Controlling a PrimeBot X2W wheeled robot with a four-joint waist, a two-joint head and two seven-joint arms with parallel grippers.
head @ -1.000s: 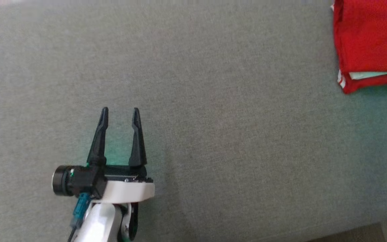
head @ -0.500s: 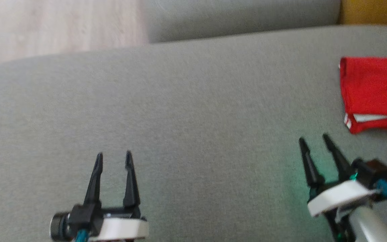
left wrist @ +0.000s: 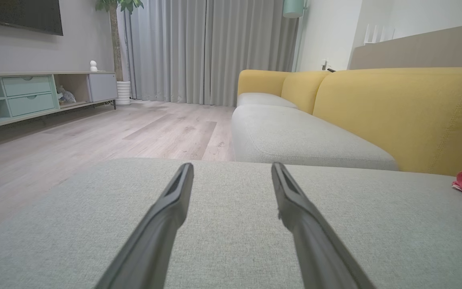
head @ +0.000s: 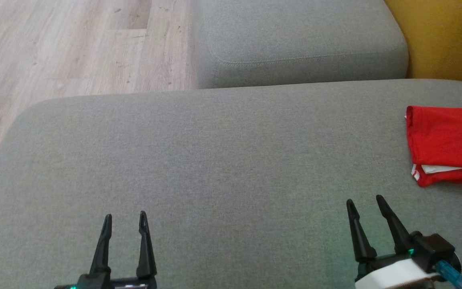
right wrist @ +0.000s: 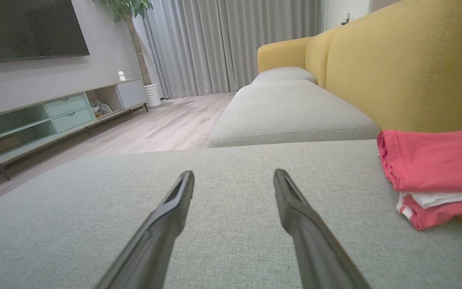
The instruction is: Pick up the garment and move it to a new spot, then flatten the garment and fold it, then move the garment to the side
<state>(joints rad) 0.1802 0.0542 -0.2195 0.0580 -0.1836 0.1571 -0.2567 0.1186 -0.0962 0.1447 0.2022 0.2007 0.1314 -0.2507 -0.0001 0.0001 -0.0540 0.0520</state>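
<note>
A folded red garment point(head: 447, 136) lies at the right edge of a wide grey sofa cushion point(head: 215, 160), with a white layer and striped trim showing along its near edge. Over the near part of the cushion, the left gripper point(head: 125, 215) and the right gripper point(head: 364, 200) both have their 2 fingers parted and hold nothing. The right gripper is near the garment, not touching it.

A broad grey seat cushion point(head: 215, 160) of the sofa carries everything. The red garment point(head: 447, 140) lies folded flat on it, close against the yellow backrest point(head: 443, 36), with a white layer showing between its red folds. A second grey cushion point(head: 295, 40) adjoins it farther along the backrest.
</note>
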